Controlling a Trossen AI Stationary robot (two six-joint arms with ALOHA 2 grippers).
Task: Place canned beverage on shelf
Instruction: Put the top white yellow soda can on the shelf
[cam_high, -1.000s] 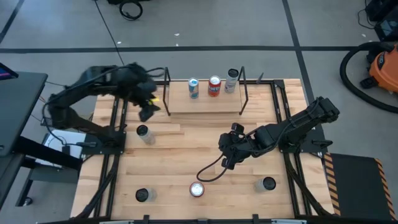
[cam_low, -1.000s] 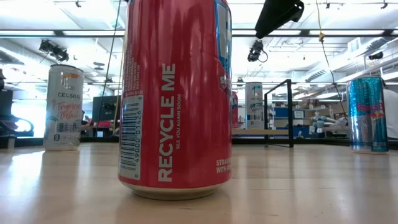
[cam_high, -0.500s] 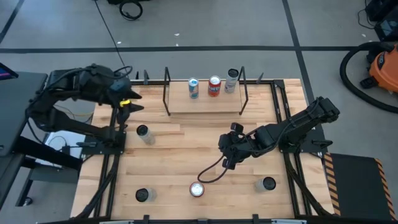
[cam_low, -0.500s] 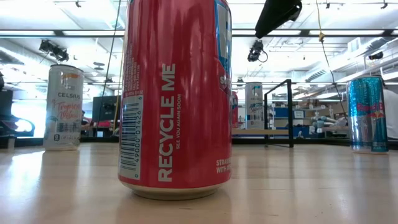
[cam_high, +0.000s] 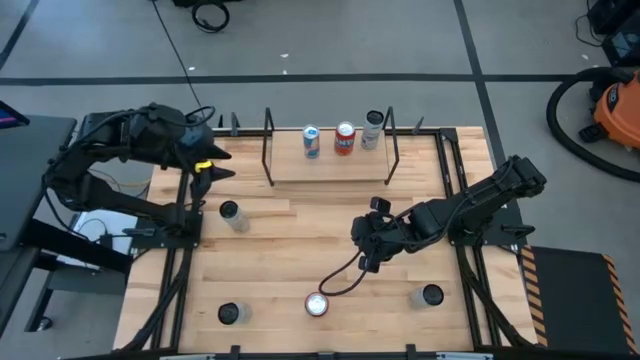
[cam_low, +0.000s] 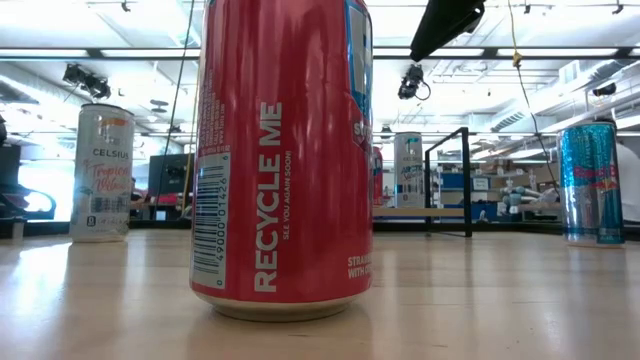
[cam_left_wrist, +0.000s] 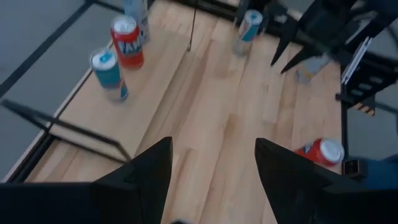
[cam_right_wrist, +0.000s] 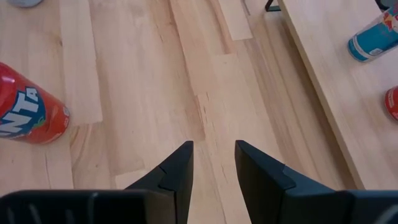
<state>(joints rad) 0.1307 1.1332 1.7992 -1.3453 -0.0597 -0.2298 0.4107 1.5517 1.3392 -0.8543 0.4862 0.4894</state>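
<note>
Red can (cam_high: 317, 304) stands upright on the table (cam_high: 300, 230), near edge, approx. centre, well apart from the shelf (cam_high: 330, 168) at the far edge. It is one of four cans not yet shelved. The others: a left can (cam_high: 231, 213), a near-left can (cam_high: 231, 313) and a near-right can (cam_high: 431, 296). Which goes next can't be told. The red one lies closest to the right gripper (cam_right_wrist: 214, 146).

Handling, as a judgement: thin metal wall, stiff if full but dents if squeezed hard. Smooth painted side, prob. slippery. Tall and narrow, so it tips easily. Best taken across the body at mid-height, fingers on opposite sides, kept upright. Full or empty can't be seen.

The shelf already holds three cans in a row: blue-and-white can (cam_high: 311, 141), red shelf can (cam_high: 345, 137), pale can (cam_high: 373, 129). The board's near strip is bare.

Right gripper hovers over mid-table, between red can and shelf. Its fingers are only slightly parted, nothing between them. Left gripper (cam_left_wrist: 212, 146) hangs at the table's far-left corner, beside the shelf's left upright. Its fingers are spread, also empty.

Hard to make out: from table height the red can fills the middle and blocks most of what's behind it. Can sides show only small from above, so labels on the near-left and near-right cans can't be read there. In the right wrist cam the red can is cut off at the frame edge.
</note>
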